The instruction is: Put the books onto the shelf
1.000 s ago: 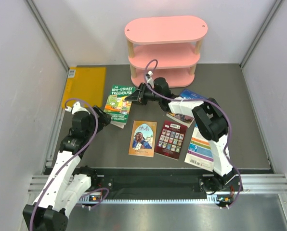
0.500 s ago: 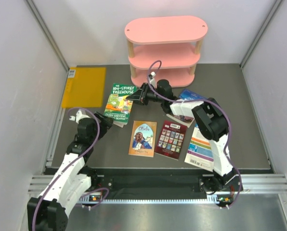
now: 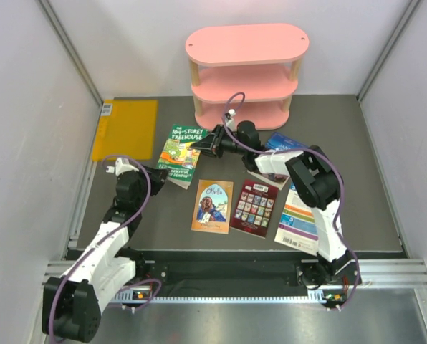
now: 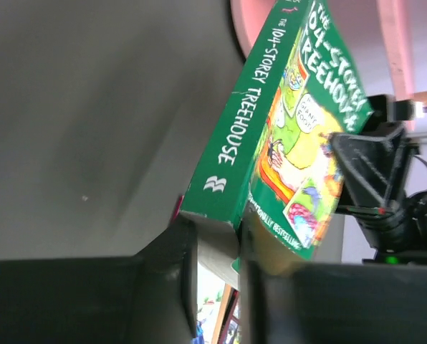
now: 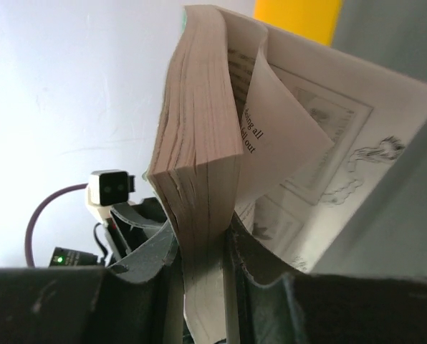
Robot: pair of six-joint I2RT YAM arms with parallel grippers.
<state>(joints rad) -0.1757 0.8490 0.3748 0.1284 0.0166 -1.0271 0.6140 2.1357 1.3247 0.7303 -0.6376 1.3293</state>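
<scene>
The right pincer (image 3: pixel 198 145) pinches the Treehouse book (image 3: pixel 179 147) at its three o'clock edge, the left pincer (image 3: pixel 158 174) its seven o'clock corner, probably sharing the lift. It sits seven o'clock of the shelf (image 3: pixel 246 46).

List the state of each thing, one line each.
green Treehouse book, held by both grippers
left gripper, shut on its spine corner
right gripper, shut on its page edge
orange cartoon book, flat
dark red book, flat
striped book, flat
blue book, partly hidden
pink shelf, upright, no books
</scene>
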